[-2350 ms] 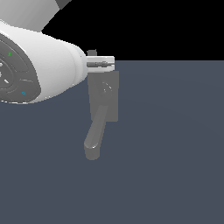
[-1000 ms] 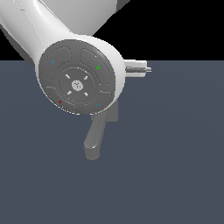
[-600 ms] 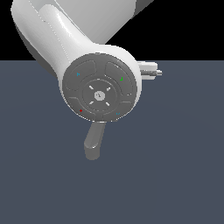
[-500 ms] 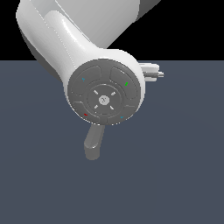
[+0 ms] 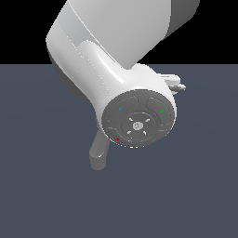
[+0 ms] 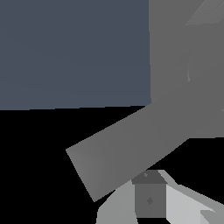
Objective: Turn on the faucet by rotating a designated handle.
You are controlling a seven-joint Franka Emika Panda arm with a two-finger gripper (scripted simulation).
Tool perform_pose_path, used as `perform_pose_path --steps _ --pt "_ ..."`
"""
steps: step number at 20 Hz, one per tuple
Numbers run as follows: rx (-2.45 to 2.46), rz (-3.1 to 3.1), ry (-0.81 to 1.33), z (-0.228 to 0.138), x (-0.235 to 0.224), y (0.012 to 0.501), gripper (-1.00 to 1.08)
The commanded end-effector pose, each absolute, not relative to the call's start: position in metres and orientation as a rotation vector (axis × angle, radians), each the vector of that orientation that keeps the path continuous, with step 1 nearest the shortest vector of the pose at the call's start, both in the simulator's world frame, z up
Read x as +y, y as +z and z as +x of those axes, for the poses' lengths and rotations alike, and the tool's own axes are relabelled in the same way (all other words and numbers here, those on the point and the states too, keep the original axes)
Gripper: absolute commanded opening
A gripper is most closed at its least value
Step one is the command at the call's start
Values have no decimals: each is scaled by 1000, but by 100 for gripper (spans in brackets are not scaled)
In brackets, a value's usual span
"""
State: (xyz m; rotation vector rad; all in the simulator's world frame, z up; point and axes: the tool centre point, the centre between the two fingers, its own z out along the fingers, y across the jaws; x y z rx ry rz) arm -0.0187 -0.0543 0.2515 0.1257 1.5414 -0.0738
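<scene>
handle (image 6: 127, 146) close in wrist view, finger (image 6: 150, 199) right at its edge | claw (image 5: 176, 83) opening: cannot tell | faucet (image 5: 98, 151) mostly behind arm | push near lever tip, follow hub arc

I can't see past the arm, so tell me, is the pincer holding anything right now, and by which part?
It cannot be told. In the wrist view one finger sits close against the handle near its free end, but no closed grip on it shows.
</scene>
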Motion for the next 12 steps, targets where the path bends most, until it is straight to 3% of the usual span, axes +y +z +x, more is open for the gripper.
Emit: perform_pose_path --steps 1,12 --pt "1566 67 -71 -12 -57 249 -100" --pt "1546 75 -73 -12 -74 235 -100"
